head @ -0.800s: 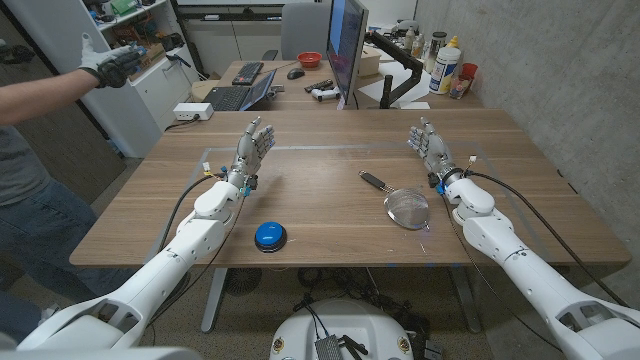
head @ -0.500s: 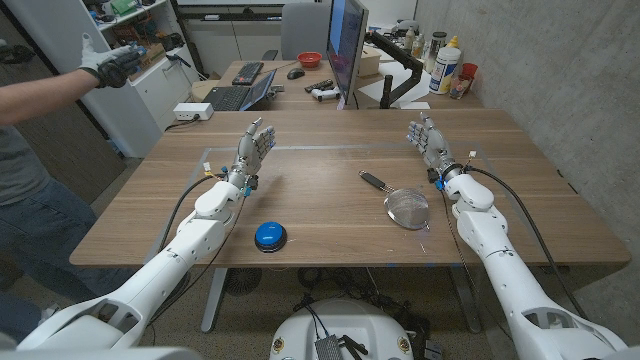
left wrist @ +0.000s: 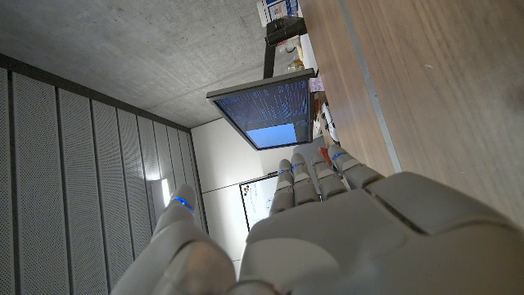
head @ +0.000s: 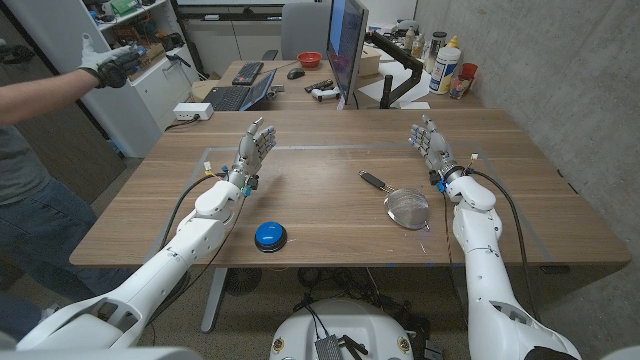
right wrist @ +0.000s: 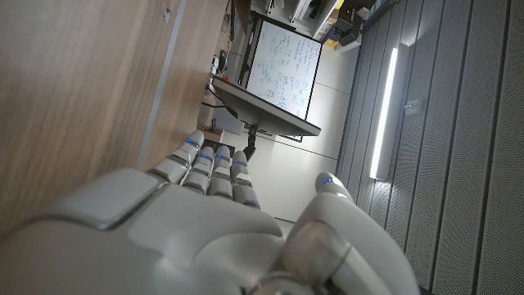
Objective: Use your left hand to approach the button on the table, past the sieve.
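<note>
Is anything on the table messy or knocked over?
No, nothing looks wrong. The blue button sits neatly near the table's front edge, and the sieve lies on the wood with nothing spilled. The left hand and the right hand are both open, holding nothing.

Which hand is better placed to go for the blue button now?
Left. The left hand is open on the blue button's side; the right hand is beyond the sieve.
</note>
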